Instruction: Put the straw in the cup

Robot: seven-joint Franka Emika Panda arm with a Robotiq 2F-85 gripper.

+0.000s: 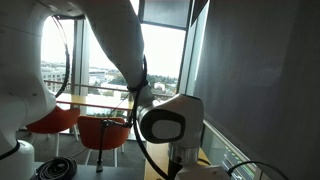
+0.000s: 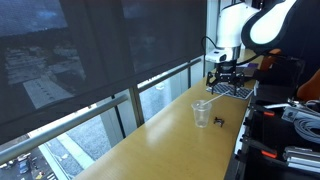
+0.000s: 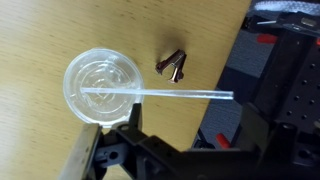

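A clear plastic cup (image 3: 100,86) stands on the wooden table; it also shows in an exterior view (image 2: 202,115). A clear straw (image 3: 180,94) rests with one end inside the cup and leans out over its rim toward the table's edge. It shows faintly in an exterior view (image 2: 207,103). My gripper (image 3: 190,128) is open and empty, raised above the cup and apart from the straw. In an exterior view (image 2: 226,77) it hangs above and behind the cup. In an exterior view (image 1: 185,160) the arm hides the cup and straw.
A small dark brown object (image 3: 173,66) lies on the table (image 3: 40,30) beside the cup, also seen in an exterior view (image 2: 219,121). The table edge drops to black equipment (image 3: 285,70). Windows with a railing run along the far side (image 2: 120,100).
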